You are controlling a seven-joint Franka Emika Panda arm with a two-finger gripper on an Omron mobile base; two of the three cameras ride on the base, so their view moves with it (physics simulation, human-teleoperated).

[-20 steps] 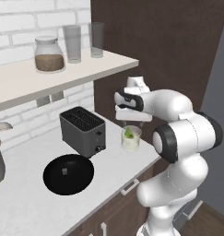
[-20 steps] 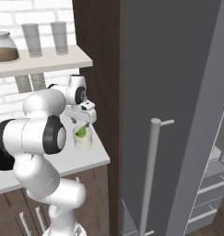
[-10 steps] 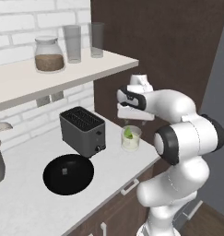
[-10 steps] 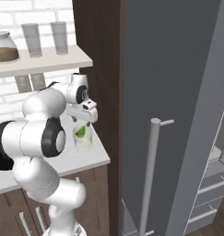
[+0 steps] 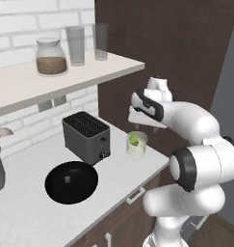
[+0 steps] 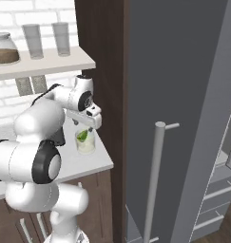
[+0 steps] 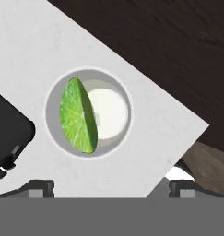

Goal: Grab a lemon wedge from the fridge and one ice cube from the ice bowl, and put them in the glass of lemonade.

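While the lemon wedge [image 7: 78, 115] sits in the glass of lemonade [image 5: 136, 144], the gripper [image 5: 144, 126], fingers wide and empty, hangs directly above, with the ice cube [image 5: 67, 179] well off in the ice bowl [image 5: 55, 189] in front of the toaster [image 5: 85, 137].

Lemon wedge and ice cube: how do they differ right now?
The lemon wedge is yellow-green and sits inside the glass of lemonade; the ice cube is pale grey and lies in the black ice bowl. The wedge stands on edge against the glass wall; the cube rests flat. Both are tiny, and neither is gripped.
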